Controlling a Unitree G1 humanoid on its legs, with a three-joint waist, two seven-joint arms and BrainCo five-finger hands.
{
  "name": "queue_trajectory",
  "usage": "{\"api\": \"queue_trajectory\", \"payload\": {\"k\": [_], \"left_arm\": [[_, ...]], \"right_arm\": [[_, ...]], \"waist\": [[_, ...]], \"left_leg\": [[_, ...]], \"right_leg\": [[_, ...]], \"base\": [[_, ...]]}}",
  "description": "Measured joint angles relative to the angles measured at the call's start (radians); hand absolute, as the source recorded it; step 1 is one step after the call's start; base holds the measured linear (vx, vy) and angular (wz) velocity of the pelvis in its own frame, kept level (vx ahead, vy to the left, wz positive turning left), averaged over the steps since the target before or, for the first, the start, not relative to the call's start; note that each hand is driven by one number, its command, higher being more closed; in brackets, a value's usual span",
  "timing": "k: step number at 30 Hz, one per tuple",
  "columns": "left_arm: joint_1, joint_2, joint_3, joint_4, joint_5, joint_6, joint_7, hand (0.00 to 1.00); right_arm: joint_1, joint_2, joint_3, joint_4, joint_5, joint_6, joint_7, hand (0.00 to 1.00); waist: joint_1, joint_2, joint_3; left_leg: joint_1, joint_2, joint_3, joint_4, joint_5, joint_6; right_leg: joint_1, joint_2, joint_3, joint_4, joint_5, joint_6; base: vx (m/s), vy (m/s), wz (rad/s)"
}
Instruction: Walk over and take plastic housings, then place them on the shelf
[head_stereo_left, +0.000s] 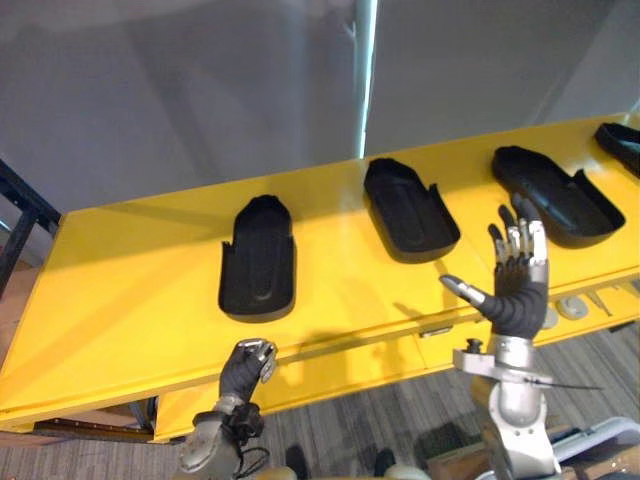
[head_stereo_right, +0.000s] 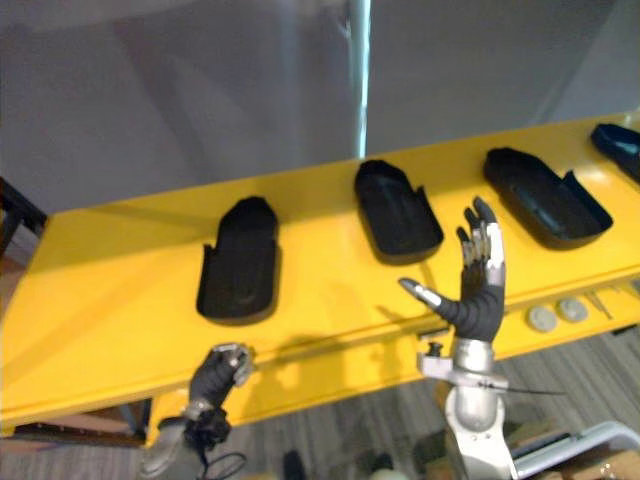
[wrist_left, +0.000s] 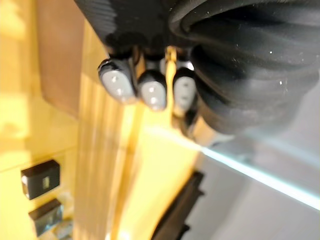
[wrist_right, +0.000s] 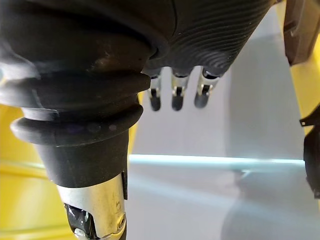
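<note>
Black shoe-shaped plastic housings (head_stereo_left: 258, 260) lie hollow side up in a row along the yellow worktop (head_stereo_left: 120, 300), towards its far edge, none held. The right hand (head_stereo_left: 517, 280) is raised over the near edge, fingers spread and empty. The left hand (head_stereo_left: 247, 368) hangs low by the near edge, fingers curled on nothing. The shells look light, stiff and smooth, best gripped across a thin side wall

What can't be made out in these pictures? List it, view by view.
Rightmost plastic housing: cut off by the right edge, both eye views.
Two round discs on the yellow table: too small to identify; the right robot hand partly covers one in the left eye view.
Dark blocks, left wrist view: blurred, unidentifiable.
</note>
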Motion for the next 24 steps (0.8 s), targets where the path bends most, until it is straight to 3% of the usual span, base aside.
{"api": "queue_trajectory", "payload": {"k": [5,8,14,19,24], "left_arm": [[0.007,-0.006,0.019,-0.084,0.0,-0.001,-0.004,1.0],[-0.026,-0.006,0.075,-0.168,-0.002,-0.026,-0.01,1.0],[-0.019,-0.006,0.096,-0.196,-0.01,-0.038,-0.065,1.0],[0.05,-0.006,0.169,-0.311,-0.129,-0.05,-0.165,1.0],[0.096,-0.006,0.222,-0.353,-0.154,-0.063,-0.178,1.0]], "right_arm": [[0.01,0.0,-0.001,0.0,-0.004,0.0,0.003,0.0],[0.011,0.0,-0.007,-0.004,-0.004,0.0,0.002,0.0],[0.011,0.0,-0.011,-0.018,-0.004,0.002,0.003,0.0],[0.05,0.0,-0.032,-0.07,-0.003,0.006,0.003,0.0],[0.056,0.0,-0.031,-0.08,-0.003,0.006,0.019,0.0]], "waist": [[0.002,0.001,0.001],[0.002,0.008,0.005],[-0.003,0.016,0.016],[-0.005,0.016,0.045],[0.003,0.018,0.046]], "left_leg": [[0.0,0.0,-0.001,0.0,0.0,0.0],[0.0,-0.001,-0.002,0.002,0.0,0.0],[-0.002,-0.001,-0.005,0.0,0.0,0.0],[0.0,-0.004,-0.033,0.0,-0.001,-0.001],[-0.001,-0.003,-0.038,0.0,-0.003,-0.002]], "right_leg": [[0.0,0.0,-0.001,0.009,0.0,0.0],[0.0,-0.002,-0.002,0.012,0.0,-0.001],[0.002,-0.002,-0.006,0.012,-0.001,-0.002],[0.016,-0.004,-0.032,0.012,-0.011,0.0],[0.018,-0.002,-0.04,0.013,-0.018,-0.003]], "base": [[0.01,0.0,0.0],[0.02,0.0,0.0],[0.03,-0.003,0.02],[0.01,-0.005,0.12],[0.02,-0.008,0.06]]}}
